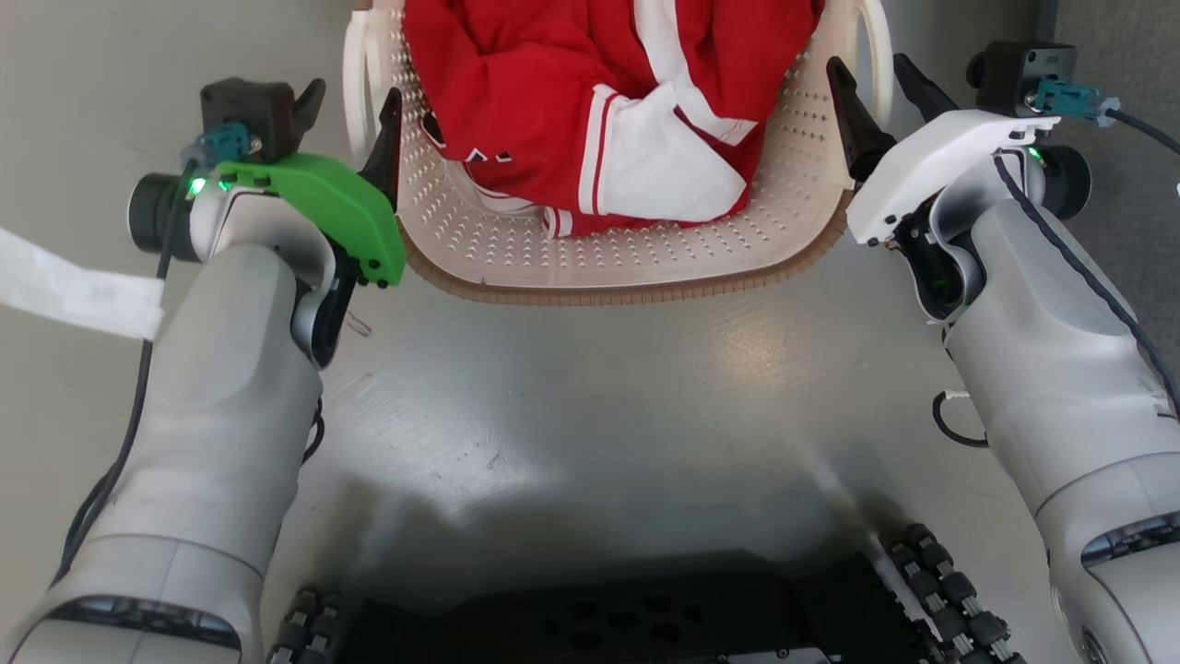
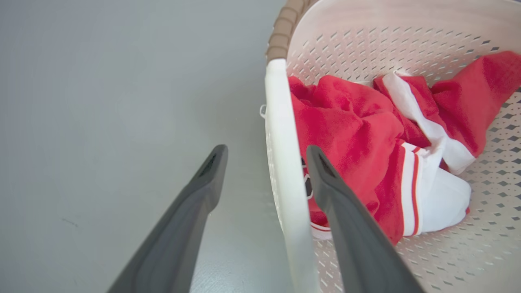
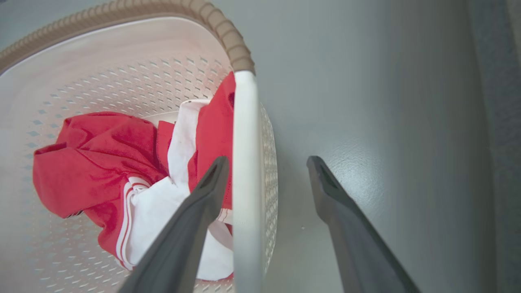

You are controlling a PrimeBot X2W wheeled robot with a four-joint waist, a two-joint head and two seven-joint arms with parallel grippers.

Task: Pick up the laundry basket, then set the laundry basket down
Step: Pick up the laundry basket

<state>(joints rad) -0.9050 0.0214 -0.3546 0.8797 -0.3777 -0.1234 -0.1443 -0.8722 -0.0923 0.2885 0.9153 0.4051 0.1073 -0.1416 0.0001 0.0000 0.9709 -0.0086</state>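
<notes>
The laundry basket [image 1: 627, 288] is at the top middle of the head view: cream, perforated, brown rim, with a red-and-white garment [image 1: 553, 83] inside. My left gripper [image 1: 350, 111] is open, and its two fingers straddle the basket's left white loop handle [image 2: 281, 162], one inside and one outside. My right gripper [image 1: 883, 88] is also open and straddles the right handle [image 3: 244, 162] the same way. In the left wrist view, my left gripper [image 2: 266, 151] has a gap on both sides of the bar. In the right wrist view, my right gripper [image 3: 267, 162] has its inner finger close to the bar.
Smooth grey floor [image 1: 590, 397] lies under and around the basket. A white strip [image 1: 74, 295] hangs off my left arm's cable at the left. My dark wheeled base [image 1: 627, 618] is at the bottom. A darker floor band [image 1: 1134, 55] runs along the far right.
</notes>
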